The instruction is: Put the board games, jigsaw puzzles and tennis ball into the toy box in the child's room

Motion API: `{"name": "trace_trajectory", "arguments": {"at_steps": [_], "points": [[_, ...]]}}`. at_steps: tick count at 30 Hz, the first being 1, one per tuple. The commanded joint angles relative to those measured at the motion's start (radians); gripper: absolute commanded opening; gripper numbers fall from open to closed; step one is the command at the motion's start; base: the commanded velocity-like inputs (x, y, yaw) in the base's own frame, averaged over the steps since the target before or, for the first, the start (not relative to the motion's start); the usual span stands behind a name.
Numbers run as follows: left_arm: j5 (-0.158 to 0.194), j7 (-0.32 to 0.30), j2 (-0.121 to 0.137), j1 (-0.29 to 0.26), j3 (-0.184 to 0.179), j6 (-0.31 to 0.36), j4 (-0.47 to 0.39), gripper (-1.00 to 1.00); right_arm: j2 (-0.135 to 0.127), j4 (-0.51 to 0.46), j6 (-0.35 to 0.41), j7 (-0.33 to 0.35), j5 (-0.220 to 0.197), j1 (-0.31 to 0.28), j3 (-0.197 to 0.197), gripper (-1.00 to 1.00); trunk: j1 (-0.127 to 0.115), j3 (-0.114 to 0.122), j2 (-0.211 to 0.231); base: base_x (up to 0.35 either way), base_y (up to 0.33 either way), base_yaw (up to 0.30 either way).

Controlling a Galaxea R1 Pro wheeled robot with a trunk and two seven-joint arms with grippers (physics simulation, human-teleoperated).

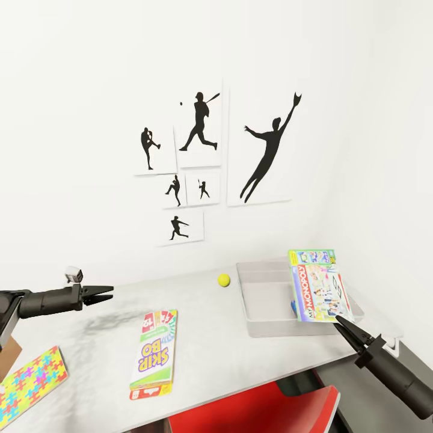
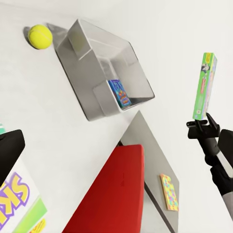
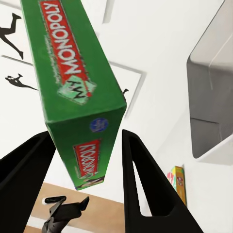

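My right gripper (image 1: 341, 320) is shut on the lower end of the green-edged Monopoly box (image 1: 319, 285), holding it tilted in the air over the near right corner of the light-grey toy box (image 1: 258, 304). Both wrist views show this grip, the right one up close and the left one from the side (image 2: 204, 87). A light-blue game (image 2: 120, 92) lies inside the toy box (image 2: 80, 73). The tennis ball (image 1: 224, 279) rests on the table (image 1: 216, 343) just left of the toy box. The Skip-Bo box (image 1: 155, 352) lies flat mid-table. One jigsaw (image 1: 31, 376) lies at the near left. My left gripper (image 1: 110, 293) hovers open and empty above the table's left part.
A red chair (image 1: 270, 409) stands tucked under the table's front edge. A second jigsaw board (image 2: 168, 191) lies on the lower dark-grey section. Black sports pictures (image 1: 198, 156) hang on the white wall behind the table.
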Motion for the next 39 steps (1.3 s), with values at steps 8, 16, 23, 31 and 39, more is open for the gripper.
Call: {"name": "trace_trajectory", "arguments": {"at_steps": [8, 16, 23, 31, 39], "points": [[-0.001, -0.004, -0.001, -0.001, 0.0, 0.011, 0.0, 1.0, -0.007, -0.007, 0.015, -0.029, -0.003, -0.015, 0.001, -1.0, 0.001, -0.002, -0.002, 0.0, 0.0, 0.0], [-0.001, -0.004, -0.002, -0.001, 0.001, 0.011, 0.0, 1.0, -0.008, -0.005, 0.024, -0.155, -0.009, -0.123, 0.046, -1.0, 0.001, -0.002, -0.002, 0.0, 0.0, 0.0], [-0.001, -0.004, -0.003, -0.001, 0.001, 0.011, 0.0, 1.0, -0.005, 0.034, 0.024, -0.264, -0.012, -0.212, 0.1, -1.0, 0.001, -0.002, -0.002, 0.0, 0.0, 0.0], [-0.001, -0.004, -0.003, -0.001, 0.001, 0.012, 0.0, 1.0, -0.006, 0.058, 0.024, -0.503, -0.013, -0.32, 0.194, -1.0, 0.001, -0.002, -0.002, 0.0, 0.0, 0.0], [-0.001, -0.004, -0.003, -0.001, 0.001, 0.012, 0.0, 1.0, 0.005, 0.081, 0.023, -0.605, -0.014, -0.36, 0.219, -1.0, 0.001, -0.002, -0.002, 0.0, 0.0, 0.0]]}}
